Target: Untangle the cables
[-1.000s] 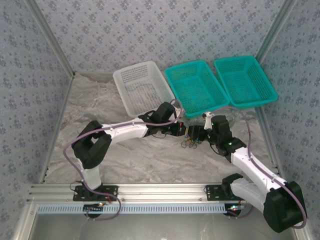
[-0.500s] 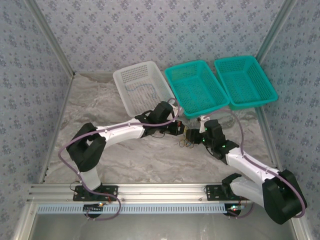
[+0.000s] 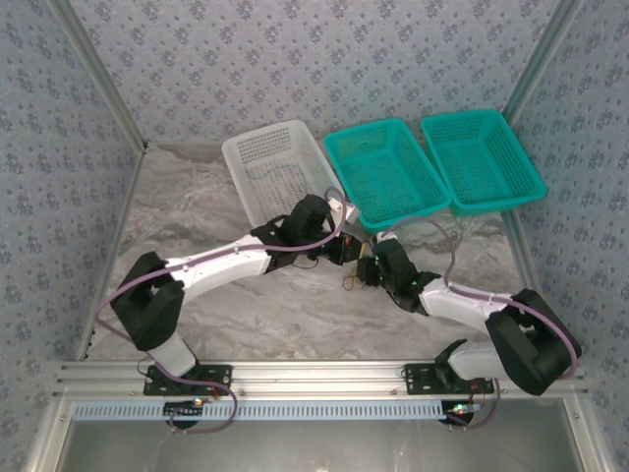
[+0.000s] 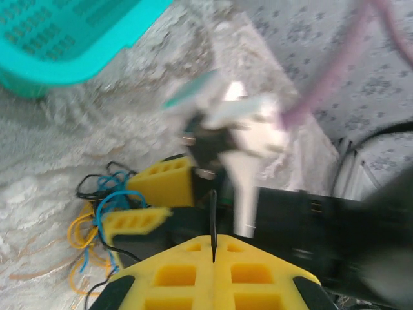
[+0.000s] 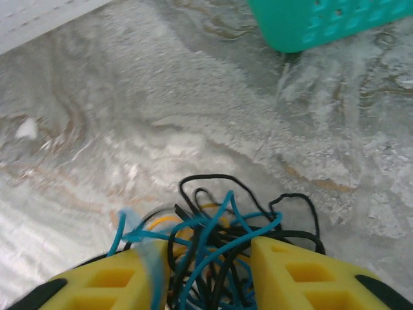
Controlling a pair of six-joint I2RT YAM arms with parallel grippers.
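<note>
lying on table (image 3: pixel 226 305): cables (image 5: pixel 213 232), a single knot of thin blue, black and yellow strands, mid-table, just near of the middle teal basket (image 3: pixel 388 177), between the two grippers.
right gripper (image 5: pixel 206 258): yellow fingers stand apart with the knot filling the gap between them; whether they press on it cannot be told; finger bases cut off by the bottom edge of the wrist view.
left gripper (image 4: pixel 213 242): yellow fingers closed together, touching; a thin black strand stands up out of the seam, pinched there; where that strand joins the knot cannot be traced.
left wrist view: smeared by motion; the right arm's wrist is a white and black blur; the knot reads clearly only at the left, beside the right gripper's fingers.
top view: both grippers meet over the knot and cover most of it; a few loops show on its near side.
white basket (image 3: pixel 260 140): far left of the row of three; a thin curled line inside, too small to name.
right teal basket (image 3: pixel 482 157): far right, just beside the middle one.
right wrist view: teal basket corner cut off at top right; a white strip cut off at top left, not identifiable.
</note>
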